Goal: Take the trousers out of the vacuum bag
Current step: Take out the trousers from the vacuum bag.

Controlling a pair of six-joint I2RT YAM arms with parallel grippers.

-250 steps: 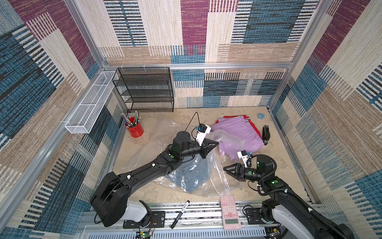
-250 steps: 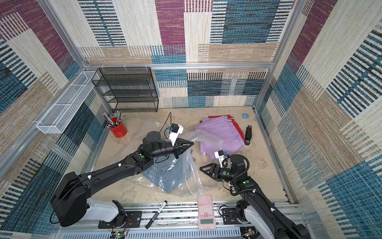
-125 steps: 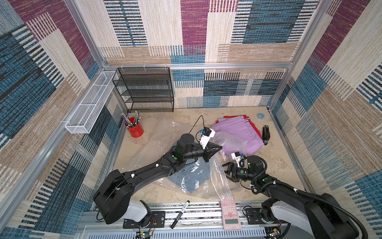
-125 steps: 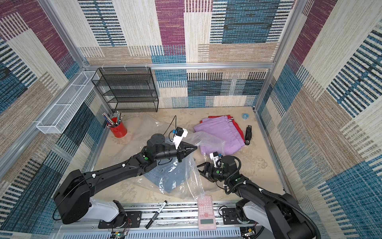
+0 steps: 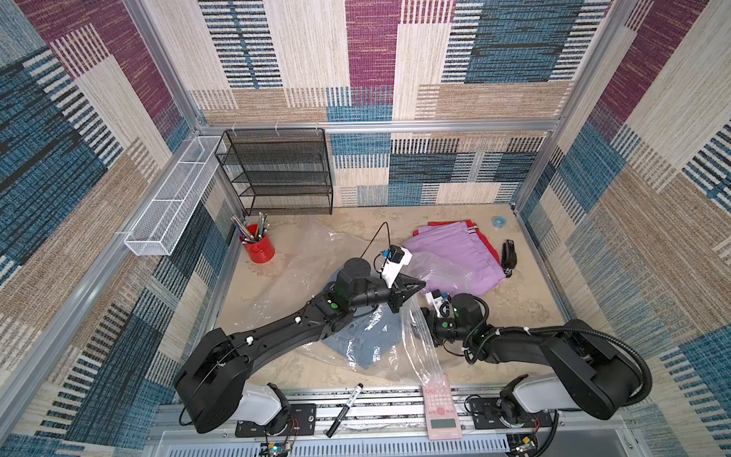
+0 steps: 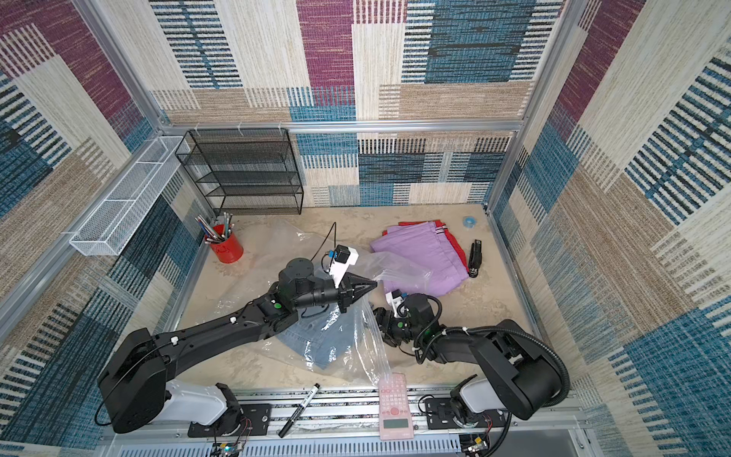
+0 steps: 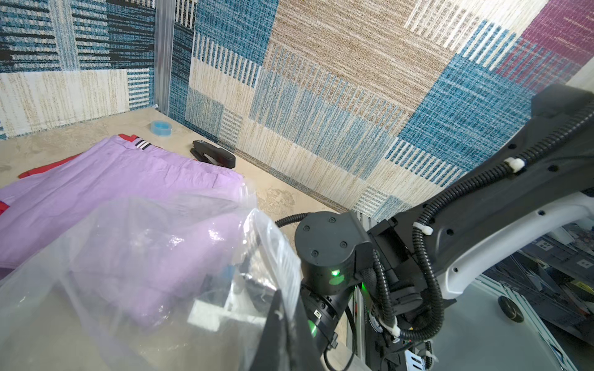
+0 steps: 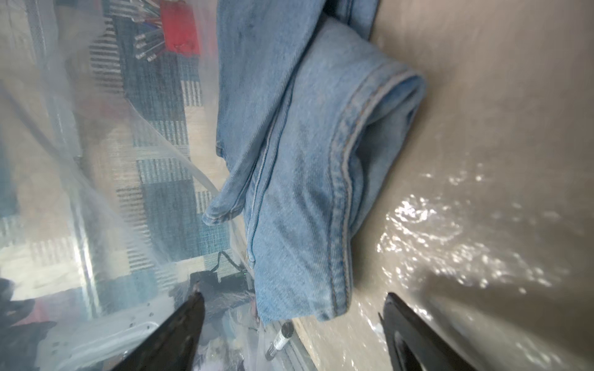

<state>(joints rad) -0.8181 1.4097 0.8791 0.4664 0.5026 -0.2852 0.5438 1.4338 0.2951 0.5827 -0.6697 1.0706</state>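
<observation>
- denim trousers (image 8: 305, 160): last pair inside the vacuum bag (image 5: 423, 348).
- left gripper (image 5: 417, 285): clamped on its mouth.
- right gripper (image 8: 294, 292): wide at mouth; next, reach in, grip denim.

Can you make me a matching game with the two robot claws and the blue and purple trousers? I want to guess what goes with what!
1. denim trousers
2. lilac trousers
3. left gripper
4. right gripper

A. open
B. inside the vacuum bag
C. shut on the vacuum bag
D. lying on the red trousers

Pairs: 1-B, 2-D, 3-C, 4-A.
</observation>
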